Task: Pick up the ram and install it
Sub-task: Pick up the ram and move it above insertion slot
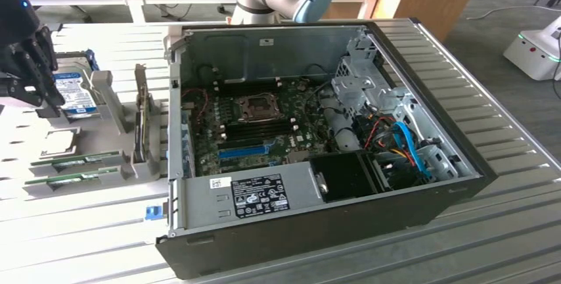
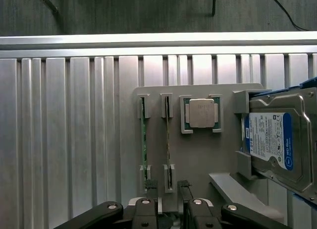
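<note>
1. Nearest, the gripper [image 2: 167,188]; jaws only partly open, nothing held between them; hanging above the grey holder [image 2: 198,159] on the slatted table [image 2: 59,140].
2. Just beyond the fingertips [image 2: 151,185], the ram [image 2: 168,140]; standing on edge in its groove, untouched; roughly in line with the gap of the jaws (a judgement only).
3. Beside it, a second stick [image 2: 144,140] of the same kind; on the other side a processor [image 2: 201,113]; then a hard drive [image 2: 277,140] with blue label.
4. Farther away, toward the exterior view's right, the open computer case [image 1: 368,228] with its motherboard [image 1: 290,136]; memory slots too small to read.
5. Step in hand, probably: the approach for picking up; installing not yet begun.
6. Needed for a clean grasp, as judged: coming down straight; closing on the two flat faces without tilting the board; some risk of catching the groove wall.
</note>
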Robot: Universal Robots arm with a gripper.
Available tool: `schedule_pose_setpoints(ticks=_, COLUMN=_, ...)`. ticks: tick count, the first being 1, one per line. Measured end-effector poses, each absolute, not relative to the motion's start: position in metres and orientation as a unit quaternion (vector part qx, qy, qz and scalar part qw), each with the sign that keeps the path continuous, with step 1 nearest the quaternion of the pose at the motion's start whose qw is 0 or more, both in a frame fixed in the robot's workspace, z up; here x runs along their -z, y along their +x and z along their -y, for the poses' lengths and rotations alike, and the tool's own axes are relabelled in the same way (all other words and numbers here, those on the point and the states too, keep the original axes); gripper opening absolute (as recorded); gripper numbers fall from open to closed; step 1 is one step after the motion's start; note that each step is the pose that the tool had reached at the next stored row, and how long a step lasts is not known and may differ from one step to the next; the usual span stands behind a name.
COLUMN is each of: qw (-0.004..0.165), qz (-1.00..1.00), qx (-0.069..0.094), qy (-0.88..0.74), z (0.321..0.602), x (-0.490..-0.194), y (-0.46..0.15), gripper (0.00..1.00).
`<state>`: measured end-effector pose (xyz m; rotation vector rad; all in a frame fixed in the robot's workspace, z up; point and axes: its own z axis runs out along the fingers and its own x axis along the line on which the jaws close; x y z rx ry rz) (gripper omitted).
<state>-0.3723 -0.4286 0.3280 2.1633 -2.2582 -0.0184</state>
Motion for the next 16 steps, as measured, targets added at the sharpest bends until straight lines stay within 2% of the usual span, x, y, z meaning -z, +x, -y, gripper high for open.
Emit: schedule_pose_setpoints(ticks=16, qw=0.007, qz=0.722, qx=0.006, qy=0.692, z=0.429, x=-0.299, y=-0.372, gripper=0.30)
